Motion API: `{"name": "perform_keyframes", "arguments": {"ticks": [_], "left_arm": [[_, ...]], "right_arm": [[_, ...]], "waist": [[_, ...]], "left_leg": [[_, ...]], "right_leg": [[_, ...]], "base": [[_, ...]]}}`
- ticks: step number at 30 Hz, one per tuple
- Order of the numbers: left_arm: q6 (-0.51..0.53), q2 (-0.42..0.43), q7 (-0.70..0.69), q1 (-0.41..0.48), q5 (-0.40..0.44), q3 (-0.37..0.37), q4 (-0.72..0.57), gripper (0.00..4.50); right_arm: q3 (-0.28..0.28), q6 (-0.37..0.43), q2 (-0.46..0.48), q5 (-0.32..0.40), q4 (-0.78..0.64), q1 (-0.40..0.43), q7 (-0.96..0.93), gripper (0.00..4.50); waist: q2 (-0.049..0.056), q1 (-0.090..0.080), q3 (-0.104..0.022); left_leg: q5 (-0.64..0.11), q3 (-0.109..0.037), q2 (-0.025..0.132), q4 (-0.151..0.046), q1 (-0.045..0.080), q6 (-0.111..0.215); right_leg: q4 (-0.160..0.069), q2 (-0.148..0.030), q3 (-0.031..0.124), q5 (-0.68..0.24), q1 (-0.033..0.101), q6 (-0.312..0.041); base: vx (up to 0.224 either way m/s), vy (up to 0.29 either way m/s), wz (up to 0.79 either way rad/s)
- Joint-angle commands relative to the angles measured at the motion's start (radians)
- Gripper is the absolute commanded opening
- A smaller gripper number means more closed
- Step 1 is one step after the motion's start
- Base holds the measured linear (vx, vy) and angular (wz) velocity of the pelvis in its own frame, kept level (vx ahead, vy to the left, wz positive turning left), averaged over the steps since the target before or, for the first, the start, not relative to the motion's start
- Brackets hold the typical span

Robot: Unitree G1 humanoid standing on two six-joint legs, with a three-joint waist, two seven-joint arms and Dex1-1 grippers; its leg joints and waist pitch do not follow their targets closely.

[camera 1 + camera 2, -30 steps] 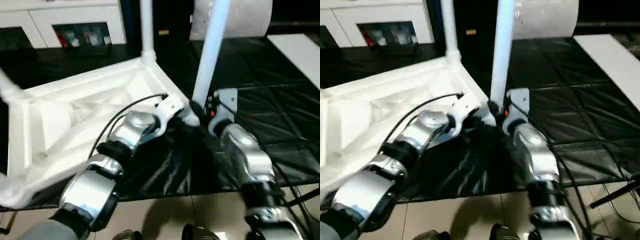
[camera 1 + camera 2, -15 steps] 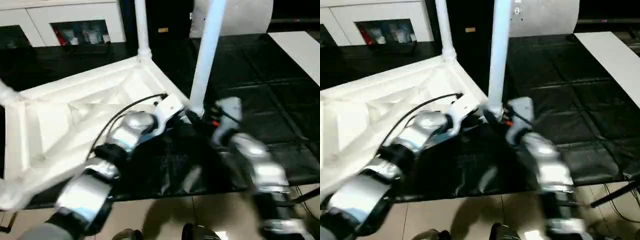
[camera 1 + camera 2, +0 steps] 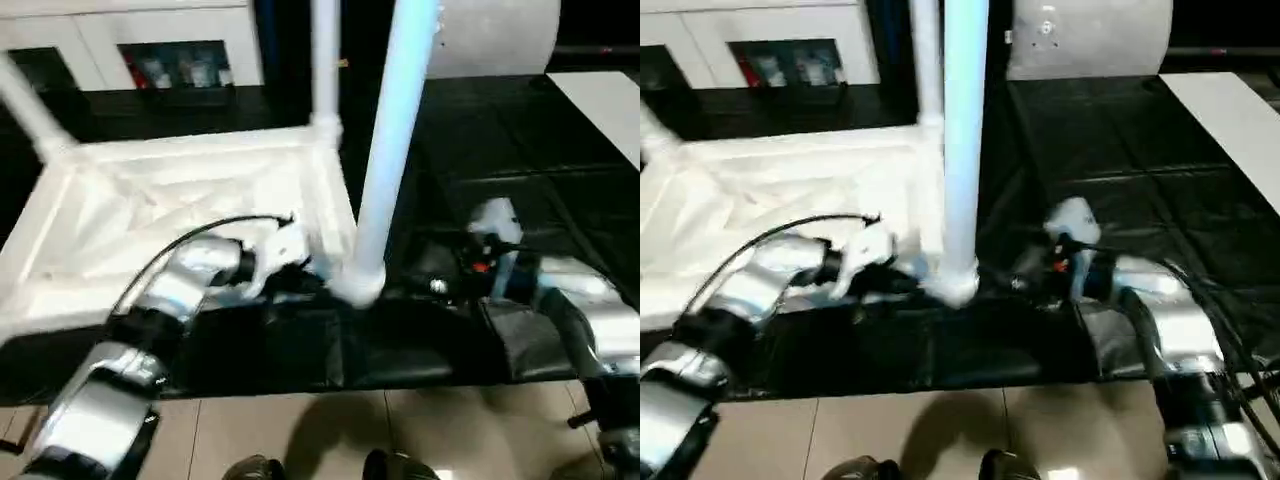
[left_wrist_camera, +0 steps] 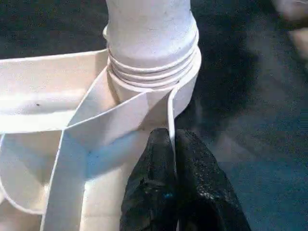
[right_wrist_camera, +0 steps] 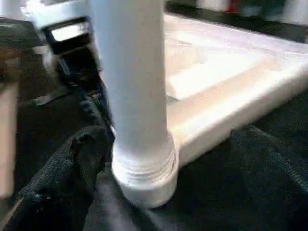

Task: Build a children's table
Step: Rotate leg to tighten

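The children's table lies upside down on the black mat, its ribbed white underside (image 3: 180,190) facing up. Three legs stand in its corner sockets. The nearest leg (image 3: 390,150) sits in the near right socket (image 3: 355,288), its threads showing in the left wrist view (image 4: 151,72). My left gripper (image 3: 305,272) is shut on the thin rim of the top just beside that socket (image 4: 172,144). My right gripper (image 3: 440,285) is open to the right of that leg. One finger (image 5: 72,163) is close to the leg (image 5: 134,96) and the other finger (image 5: 269,159) stands well off it.
A white cabinet (image 3: 130,50) with glass doors stands at the back left. A flat white board (image 3: 600,100) lies on the mat (image 3: 520,160) at the right, and a pale drum (image 3: 500,35) is behind. Tiled floor (image 3: 330,430) begins at the mat's near edge.
My right gripper has opened and drawn back from the nearest leg to the right. The table top has swung round, its near corner coming closer, with my left gripper still on the rim.
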Motion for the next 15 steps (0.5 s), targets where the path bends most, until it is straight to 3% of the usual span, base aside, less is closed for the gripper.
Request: {"name": "perform_keyframes", "arguments": {"ticks": [1, 2, 3, 4, 5, 9, 12, 15], "left_arm": [[-0.014, 0.016, -0.085, 0.024, 0.016, -0.053, -0.021, 0.0], [-0.013, 0.038, -0.121, 0.034, 0.01, -0.061, -0.051, 0.0], [-0.009, 0.048, -0.135, 0.037, 0.007, -0.064, -0.066, 0.0], [-0.004, 0.053, -0.143, 0.038, 0.006, -0.066, -0.074, 0.0], [-0.004, 0.053, -0.143, 0.038, 0.006, -0.066, -0.074, 0.0], [-0.006, 0.07, -0.164, 0.046, 0.003, -0.07, -0.11, 0.0], [-0.008, 0.075, -0.168, 0.045, 0.003, -0.071, -0.118, 0.0], [-0.004, 0.073, -0.167, 0.043, 0.002, -0.069, -0.121, 0.0]], "right_arm": [[0.02, 0.005, -0.01, 0.016, 0.006, -0.013, 0.056, 4.16], [0.056, 0.011, -0.004, 0.014, 0.028, -0.032, 0.111, 4.07], [0.075, 0.013, 0.002, 0.01, 0.038, -0.039, 0.132, 4.07], [0.086, 0.013, 0.005, 0.008, 0.043, -0.043, 0.144, 3.98], [0.086, 0.013, 0.005, 0.008, 0.043, -0.043, 0.144, 3.88], [0.125, -0.004, 0.041, -0.003, 0.108, -0.084, 0.197, 3.57], [0.142, -0.011, 0.047, -0.008, 0.132, -0.1, 0.228, 3.31], [0.152, -0.022, 0.055, -0.015, 0.152, -0.109, 0.233, 3.02]], "waist": [[-0.023, 0.008, -0.071], [-0.025, 0.014, -0.07], [-0.032, 0.013, -0.069], [-0.027, 0.018, -0.069], [-0.03, 0.02, -0.069], [-0.043, 0.023, -0.067], [-0.043, 0.024, -0.064], [-0.043, 0.023, -0.063]], "left_leg": [[-0.065, -0.048, 0.108, -0.072, 0.012, 0.151], [-0.062, -0.047, 0.112, -0.072, 0.02, 0.139], [-0.065, -0.047, 0.112, -0.075, 0.017, 0.136], [-0.064, -0.046, 0.114, -0.076, 0.022, 0.128], [-0.06, -0.046, 0.115, -0.076, 0.023, 0.121], [-0.071, -0.044, 0.111, -0.078, 0.02, 0.101], [-0.094, -0.044, 0.111, -0.079, 0.02, 0.078], [-0.088, -0.044, 0.112, -0.08, 0.022, 0.071]], "right_leg": [[-0.058, -0.103, 0.09, -0.247, 0.061, -0.176], [-0.056, -0.104, 0.092, -0.23, 0.057, -0.182], [-0.053, -0.103, 0.091, -0.224, 0.059, -0.188], [-0.053, -0.104, 0.092, -0.209, 0.057, -0.195], [-0.049, -0.105, 0.094, -0.184, 0.057, -0.204], [-0.045, -0.11, 0.097, -0.165, 0.062, -0.224], [-0.052, -0.111, 0.099, -0.207, 0.065, -0.215], [-0.049, -0.108, 0.099, -0.182, 0.064, -0.223]], "base": [[0.0, 0.0, 0.0], [0.0, 0.0, 0.0], [0.0, 0.0, 0.0], [0.0, 0.0, 0.0], [0.0, 0.0, 0.0], [0.0, 0.0, 0.0], [0.0, 0.0, 0.0], [0.0, 0.0, 0.0]]}}
